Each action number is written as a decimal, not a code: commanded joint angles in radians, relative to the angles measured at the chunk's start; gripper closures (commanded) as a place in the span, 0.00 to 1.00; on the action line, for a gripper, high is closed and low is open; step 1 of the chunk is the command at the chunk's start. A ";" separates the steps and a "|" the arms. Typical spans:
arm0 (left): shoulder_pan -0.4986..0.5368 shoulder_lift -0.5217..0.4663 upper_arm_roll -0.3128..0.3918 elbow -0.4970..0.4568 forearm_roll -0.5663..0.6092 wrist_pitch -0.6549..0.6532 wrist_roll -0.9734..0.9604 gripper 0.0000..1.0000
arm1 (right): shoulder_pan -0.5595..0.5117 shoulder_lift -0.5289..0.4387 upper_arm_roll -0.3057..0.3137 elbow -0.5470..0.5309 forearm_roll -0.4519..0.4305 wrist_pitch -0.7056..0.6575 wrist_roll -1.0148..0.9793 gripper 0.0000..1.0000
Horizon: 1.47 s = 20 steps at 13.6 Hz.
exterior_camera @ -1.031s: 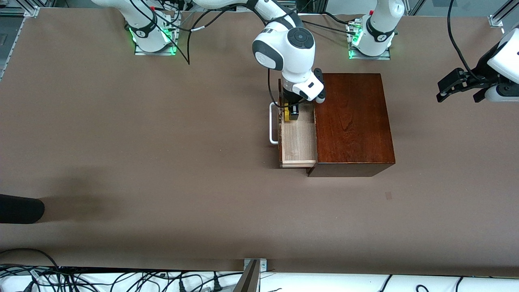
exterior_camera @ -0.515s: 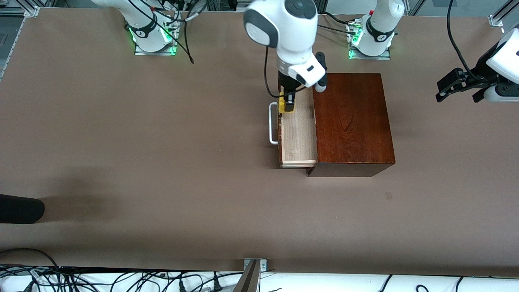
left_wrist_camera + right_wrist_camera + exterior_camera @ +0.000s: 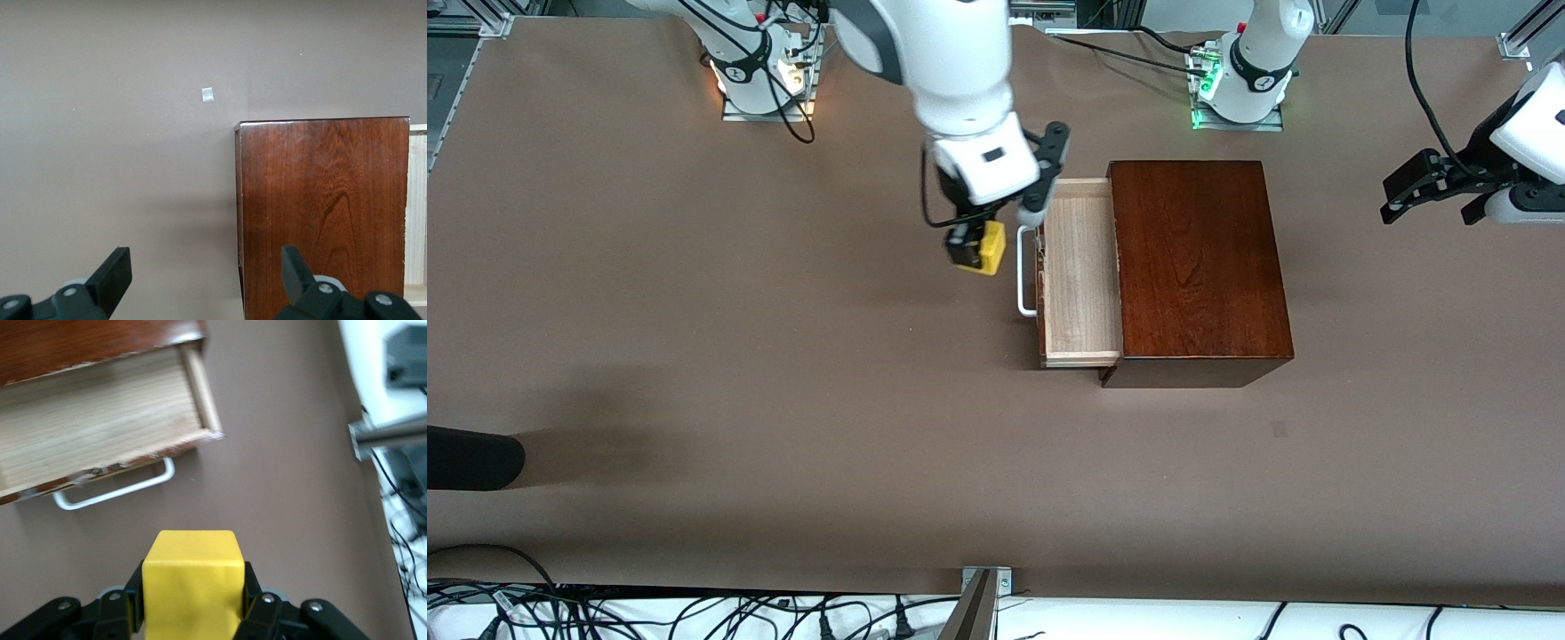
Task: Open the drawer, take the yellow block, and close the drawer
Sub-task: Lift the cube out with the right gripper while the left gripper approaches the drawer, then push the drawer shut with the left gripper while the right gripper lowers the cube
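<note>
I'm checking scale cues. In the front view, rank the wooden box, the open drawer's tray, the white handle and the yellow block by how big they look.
1. Wooden box
2. Drawer tray, the part pulled out
3. White handle, thin but long
4. Yellow block, smallest; it hangs in the right gripper above the table, nearer the camera, so it looks slightly bigger than it would lying down.

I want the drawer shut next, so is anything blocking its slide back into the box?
Nothing visible does. The drawer looks empty inside; the right gripper holds the yellow block over the table in front of the handle.

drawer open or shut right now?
Open: the drawer sticks out of the wooden box, pale interior exposed and empty.
</note>
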 commanded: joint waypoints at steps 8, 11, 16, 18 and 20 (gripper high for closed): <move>-0.018 0.092 -0.337 0.011 -0.059 -0.069 0.020 0.00 | -0.281 -0.287 -0.021 -0.424 0.117 0.053 0.103 1.00; -0.021 0.186 -0.440 0.093 -0.098 -0.068 0.020 0.00 | -0.327 -0.319 -0.042 -0.548 0.117 0.062 0.158 1.00; -0.069 0.301 -0.536 0.150 -0.140 0.056 0.206 0.00 | -0.477 -0.319 -0.051 -0.668 0.118 0.111 0.195 1.00; -0.090 0.353 -0.536 0.146 -0.139 0.151 0.427 0.00 | -0.548 -0.318 -0.022 -0.703 0.120 0.142 0.196 1.00; -0.122 0.416 -0.536 0.149 -0.131 0.208 0.570 0.00 | -0.632 -0.299 0.037 -0.713 0.120 0.142 0.196 1.00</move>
